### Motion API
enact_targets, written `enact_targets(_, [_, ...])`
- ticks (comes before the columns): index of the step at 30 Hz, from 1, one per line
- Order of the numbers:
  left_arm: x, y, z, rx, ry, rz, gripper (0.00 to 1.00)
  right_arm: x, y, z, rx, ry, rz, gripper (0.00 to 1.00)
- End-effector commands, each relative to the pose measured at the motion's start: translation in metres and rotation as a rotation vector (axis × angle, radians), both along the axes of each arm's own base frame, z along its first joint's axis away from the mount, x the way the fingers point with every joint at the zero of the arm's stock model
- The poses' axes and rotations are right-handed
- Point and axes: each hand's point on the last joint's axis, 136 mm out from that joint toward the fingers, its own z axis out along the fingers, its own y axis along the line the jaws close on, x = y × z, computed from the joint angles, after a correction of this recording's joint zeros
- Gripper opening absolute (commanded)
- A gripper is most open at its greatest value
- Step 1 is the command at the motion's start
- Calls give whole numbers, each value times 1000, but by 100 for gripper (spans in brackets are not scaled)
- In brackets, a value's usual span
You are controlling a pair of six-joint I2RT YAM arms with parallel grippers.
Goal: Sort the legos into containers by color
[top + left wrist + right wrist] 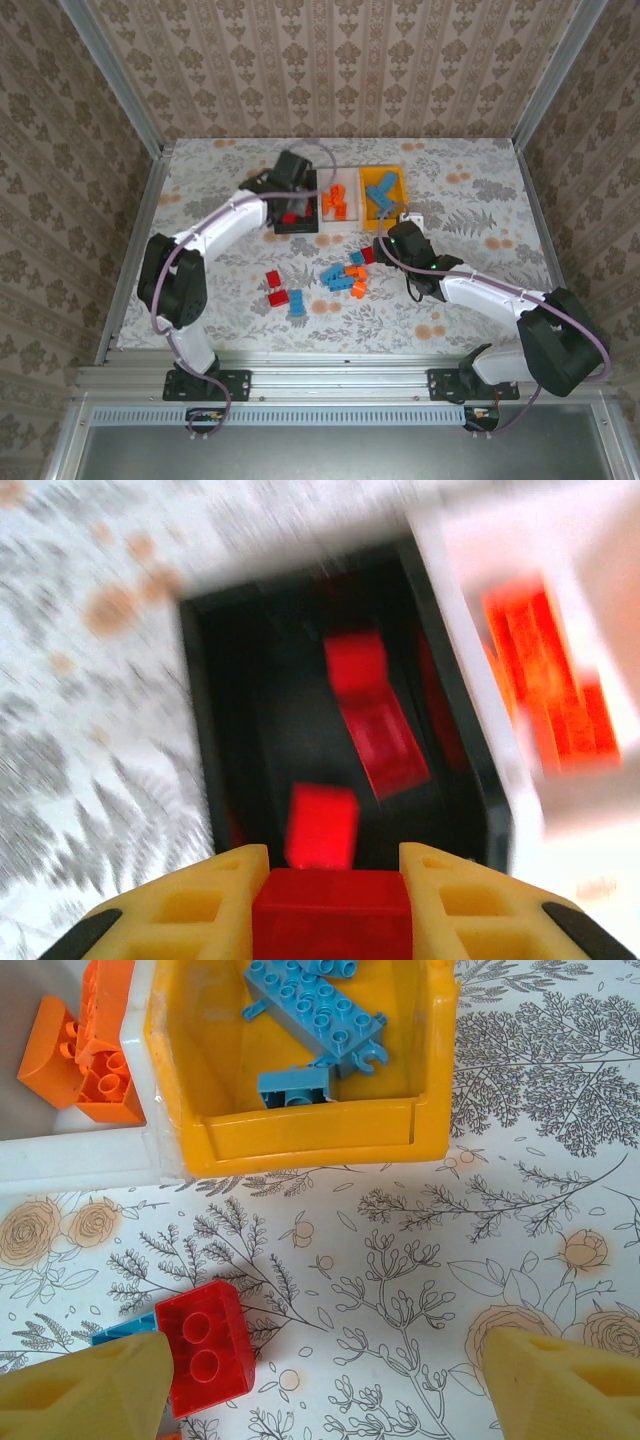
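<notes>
Left claw is clamping a red lego, its arm stretching over the black bin; right claw is hovering spread apart above the counter beside a loose red lego.

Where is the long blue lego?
In the right wrist view, the long blue lego lies in the yellow bin, the row's right end, beside a smaller blue brick.

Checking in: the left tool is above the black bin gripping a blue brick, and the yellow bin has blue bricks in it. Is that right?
Not quite. The left tool grips a red brick, not a blue one; the left wrist view shows it above the black bin. The rest holds: the yellow bin has blue bricks in it.
</notes>
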Motion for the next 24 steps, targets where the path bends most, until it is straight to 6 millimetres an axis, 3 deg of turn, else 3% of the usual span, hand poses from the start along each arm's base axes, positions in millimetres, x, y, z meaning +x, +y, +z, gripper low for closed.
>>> enact_targets(1, [12,4,-33,45,135,30,21,1,0,4,-10,-3,-5,83])
enact_targets(5, [31,-5,-50,67,169,22,21,0,-1,7,-7,-12,-5,83])
enact_targets(11, [37,-7,-62,54,192,37,29,1,0,6,-6,-7,-1,83])
enact_targets(12, [37,-6,-61,52,193,39,33,0,0,6,-5,-7,0,82])
enact_targets(14, [35,-8,-56,43,190,34,52,0,0,7,-3,-8,1,82])
enact_targets(17, [30,-7,-34,24,156,35,75,-1,3,8,5,-11,13,82])
enact_targets(20, [18,-1,1,-9,91,57,90,-5,14,7,13,-15,48,83])
enact_targets(24, [-14,12,50,-131,26,100,94,-23,40,-5,61,38,64,82])
